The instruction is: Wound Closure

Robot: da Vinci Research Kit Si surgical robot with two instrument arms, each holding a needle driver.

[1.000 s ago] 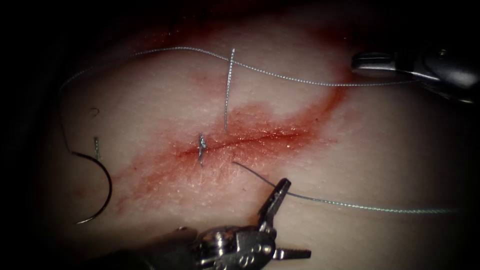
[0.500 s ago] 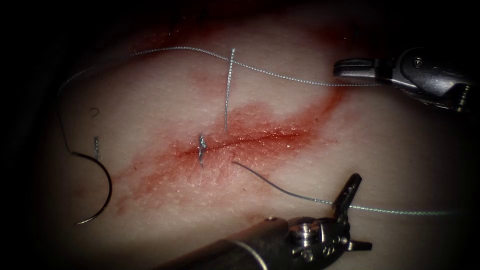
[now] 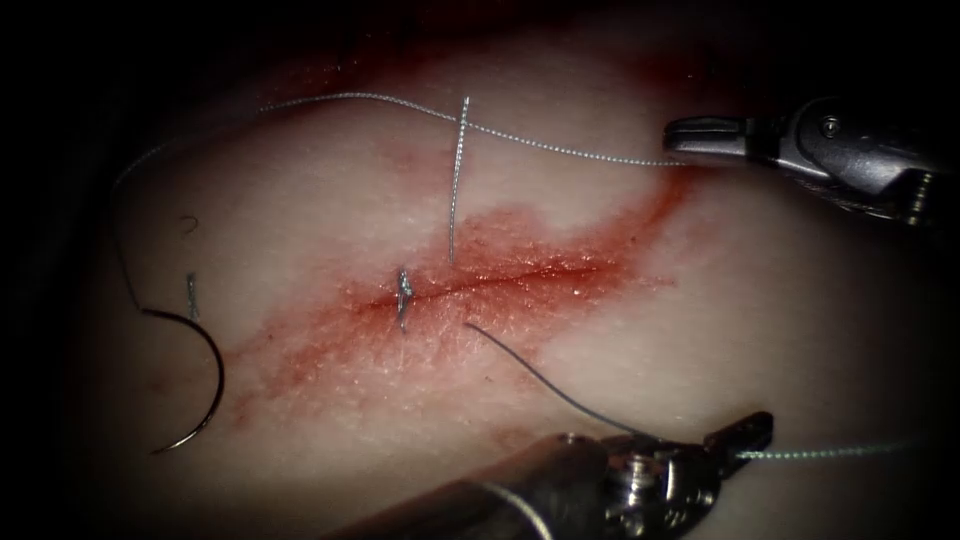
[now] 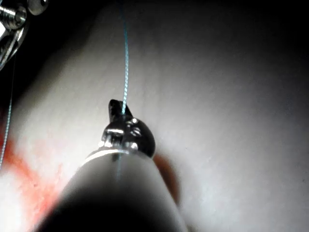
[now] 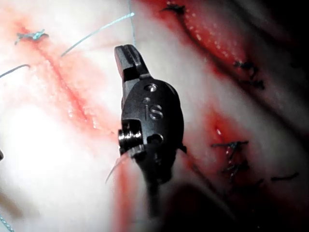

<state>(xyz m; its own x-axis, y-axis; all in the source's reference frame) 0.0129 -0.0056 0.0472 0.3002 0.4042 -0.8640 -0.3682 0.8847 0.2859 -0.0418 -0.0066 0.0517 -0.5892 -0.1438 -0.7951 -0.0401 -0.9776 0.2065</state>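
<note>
The curved needle (image 3: 207,372) lies free on the tissue (image 3: 330,200) left of the cut (image 3: 500,280), held by neither tool and not in the tissue. Its thread (image 3: 560,150) arcs over the far side to my right tool (image 3: 690,135), whose jaws are shut over the thread. One tied stitch (image 3: 403,296) crosses the cut, and a separate strand (image 3: 457,180) rises from the cut's far edge. Another thread (image 3: 540,380) leaves the near edge of the cut and runs to my left tool (image 3: 745,432), shut on it. In the wrist views, the left tool (image 4: 116,110) grips the thread (image 4: 125,58) and the right tool (image 5: 128,55) stands over the tissue.
Red fluid (image 3: 330,340) stains the tissue around the cut. A short cut end of thread (image 3: 192,295) lies by the needle. Older stitched cuts (image 5: 236,150) lie beyond the right tool. The thread tail (image 3: 830,452) trails off to the right past the left tool.
My left tool slid right along the near thread and went from wide open to shut on it. My right tool moved a little left over the far thread.
</note>
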